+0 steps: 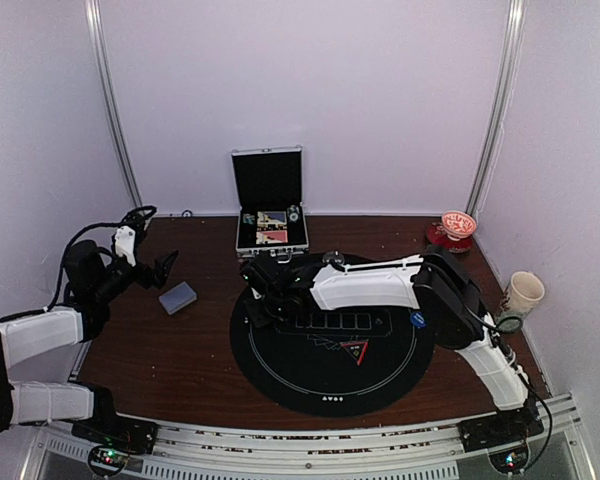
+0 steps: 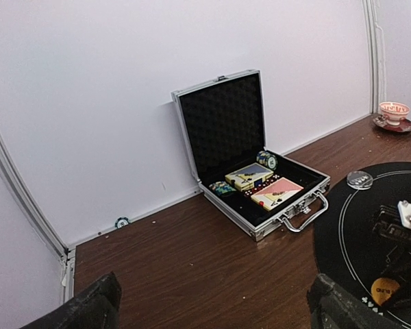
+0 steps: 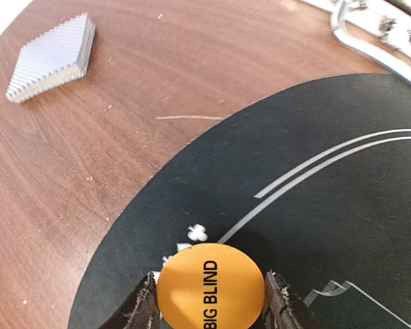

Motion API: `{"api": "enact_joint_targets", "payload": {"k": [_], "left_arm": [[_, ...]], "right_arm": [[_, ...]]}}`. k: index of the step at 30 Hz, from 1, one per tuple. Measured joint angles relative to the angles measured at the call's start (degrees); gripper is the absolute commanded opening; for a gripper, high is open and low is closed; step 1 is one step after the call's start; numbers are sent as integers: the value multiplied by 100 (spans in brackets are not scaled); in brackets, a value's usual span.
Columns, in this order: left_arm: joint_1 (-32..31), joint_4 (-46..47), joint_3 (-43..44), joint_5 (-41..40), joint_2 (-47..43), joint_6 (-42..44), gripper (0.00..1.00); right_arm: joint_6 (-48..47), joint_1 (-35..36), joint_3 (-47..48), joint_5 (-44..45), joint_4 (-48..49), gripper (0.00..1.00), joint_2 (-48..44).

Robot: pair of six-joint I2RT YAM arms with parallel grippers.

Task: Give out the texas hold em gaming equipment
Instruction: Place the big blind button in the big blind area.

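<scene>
My right gripper (image 3: 211, 308) is shut on an orange "BIG BLIND" button disc (image 3: 211, 288), one finger (image 3: 142, 312) against each side, low over the left rim of the black mat (image 3: 315, 226). The disc also shows in the left wrist view (image 2: 385, 289). In the top view that gripper (image 1: 257, 303) is at the mat's left edge. A grey-blue card deck (image 1: 178, 297) lies on the wood left of the mat and shows in the right wrist view (image 3: 53, 67). My left gripper (image 1: 166, 267) is open and empty above the wood near the deck. A blue disc (image 1: 417, 320) lies on the mat's right side.
The open silver case (image 2: 260, 205) stands at the back with two card packs (image 2: 277, 192) and chips (image 2: 266, 160) inside. A teal chip (image 2: 122, 222) lies by the wall. A clear disc (image 2: 359, 179) is on the mat's far edge. A red bowl (image 1: 458, 228) and a paper cup (image 1: 523, 293) stand at the right.
</scene>
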Motion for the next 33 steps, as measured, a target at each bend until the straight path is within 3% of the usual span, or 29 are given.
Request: {"api": "enact_joint_targets", "payload": {"k": [20, 28, 33], "left_arm": [[0, 107, -4, -166, 0, -57, 98], [0, 120, -4, -166, 0, -57, 98], [0, 122, -4, -166, 2, -57, 98]], "right_arm": [[-46, 94, 1029, -98, -94, 50, 763], [-57, 94, 1272, -70, -138, 76, 905], [-181, 146, 1182, -22, -153, 85, 837]]}}
